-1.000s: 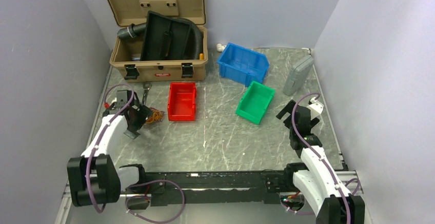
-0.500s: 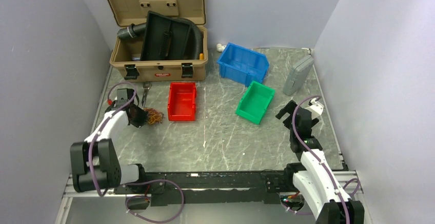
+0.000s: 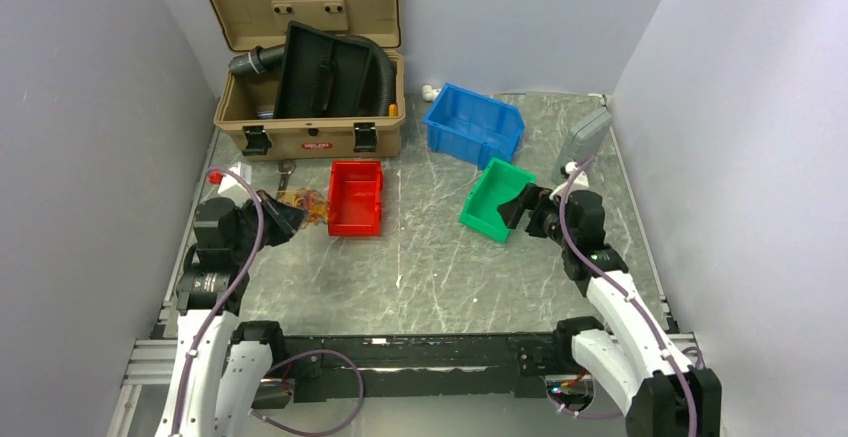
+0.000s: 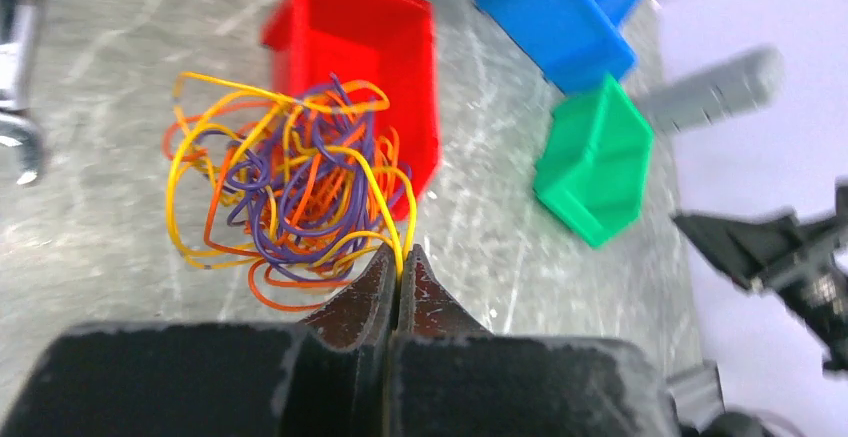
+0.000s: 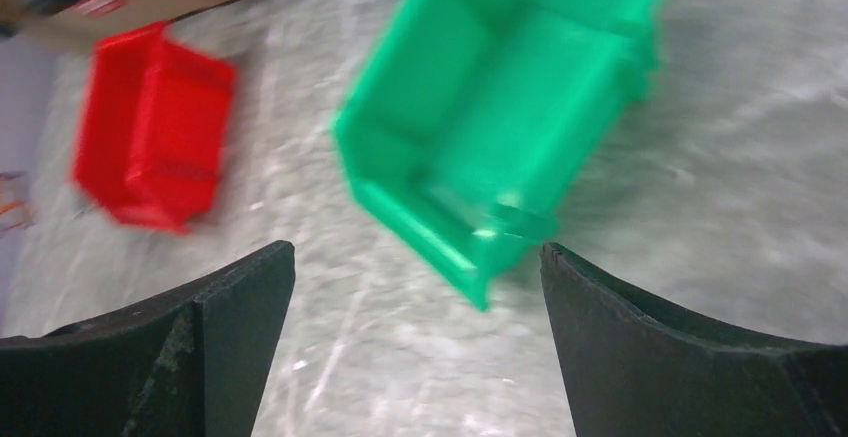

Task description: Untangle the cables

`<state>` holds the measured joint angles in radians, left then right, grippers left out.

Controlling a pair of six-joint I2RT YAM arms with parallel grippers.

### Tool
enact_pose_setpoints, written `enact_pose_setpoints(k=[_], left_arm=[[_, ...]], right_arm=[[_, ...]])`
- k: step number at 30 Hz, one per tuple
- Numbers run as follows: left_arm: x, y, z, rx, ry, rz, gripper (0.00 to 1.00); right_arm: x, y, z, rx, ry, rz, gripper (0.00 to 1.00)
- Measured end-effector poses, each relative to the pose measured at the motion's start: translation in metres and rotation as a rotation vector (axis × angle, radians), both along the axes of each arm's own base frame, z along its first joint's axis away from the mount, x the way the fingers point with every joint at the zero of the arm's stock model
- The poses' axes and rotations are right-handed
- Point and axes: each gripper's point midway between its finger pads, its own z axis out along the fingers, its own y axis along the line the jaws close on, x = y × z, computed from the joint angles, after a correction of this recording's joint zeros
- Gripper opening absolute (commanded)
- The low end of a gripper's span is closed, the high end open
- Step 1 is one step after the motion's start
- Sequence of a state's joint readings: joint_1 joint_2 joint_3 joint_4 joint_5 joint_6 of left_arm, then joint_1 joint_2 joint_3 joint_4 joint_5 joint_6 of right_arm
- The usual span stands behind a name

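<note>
Top view: the left gripper (image 3: 288, 219) sits at the near edge of the cables (image 3: 306, 204). They form a small orange and yellow tangle just ahead of its tips, close beside the red bin (image 3: 356, 197). The right gripper (image 3: 521, 207) is well apart from them, its tips at the green bin (image 3: 497, 200).

Left wrist view: the jaws are pressed together, and 1 yellow strand appears pinched at the very tips. The rest of the tangle, with purple wires among the yellow and orange, spreads ahead and to the left of them. So thin a hold could slip free. A pull could also drag the whole knot, tightening it or snagging loops on the bin's rim.

Right wrist view: the picture is blurred. The fingers stand wide apart, holding nothing, with the green bin straight ahead. With this hand away, nothing anchors the tangle, and going forward would likely knock the bin.
</note>
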<state>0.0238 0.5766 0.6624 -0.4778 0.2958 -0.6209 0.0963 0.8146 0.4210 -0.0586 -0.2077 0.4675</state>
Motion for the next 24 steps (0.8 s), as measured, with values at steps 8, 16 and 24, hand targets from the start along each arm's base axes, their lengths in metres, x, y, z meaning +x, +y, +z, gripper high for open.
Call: enact_pose_setpoints(k=[8,16,24], left_arm=[[-0.026,-0.070,0.031,-0.080,-0.099,-0.424,0.00],[-0.052,-0.162,0.032,-0.140,-0.102,-0.847,0.00],[-0.064,-0.216,0.037,-0.116,-0.114,-1.009,0.65]], right_arm=[[-0.021,0.110,0.068,0.047,-0.133,0.471,0.95],[-0.045,0.171,0.081,0.092,-0.174,0.718,0.90],[-0.045,0.169,0.064,0.094,-0.160,0.698,0.94]])
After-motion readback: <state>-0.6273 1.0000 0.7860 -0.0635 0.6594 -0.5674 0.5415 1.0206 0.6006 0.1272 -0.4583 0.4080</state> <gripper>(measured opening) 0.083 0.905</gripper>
